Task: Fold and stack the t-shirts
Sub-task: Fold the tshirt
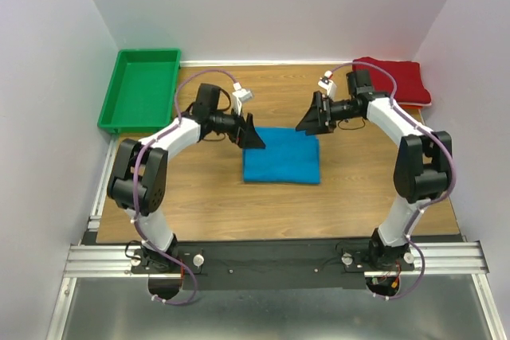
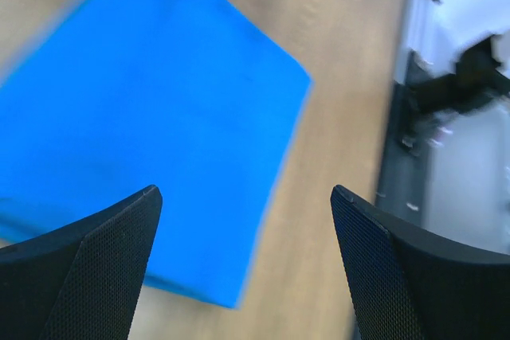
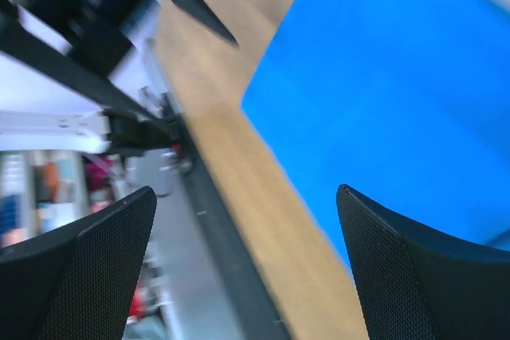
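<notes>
The bright blue t-shirt lies folded into a flat rectangle in the middle of the wooden table. It also shows in the left wrist view and in the right wrist view. The dark red t-shirt lies folded at the far right corner, with a pale edge along its near side. My left gripper is open and empty above the blue shirt's far left corner. My right gripper is open and empty above the shirt's far right corner. Neither gripper holds cloth.
A green plastic tray stands at the far left corner of the table. White walls close in the far, left and right sides. A metal rail runs along the near edge where both arm bases are bolted.
</notes>
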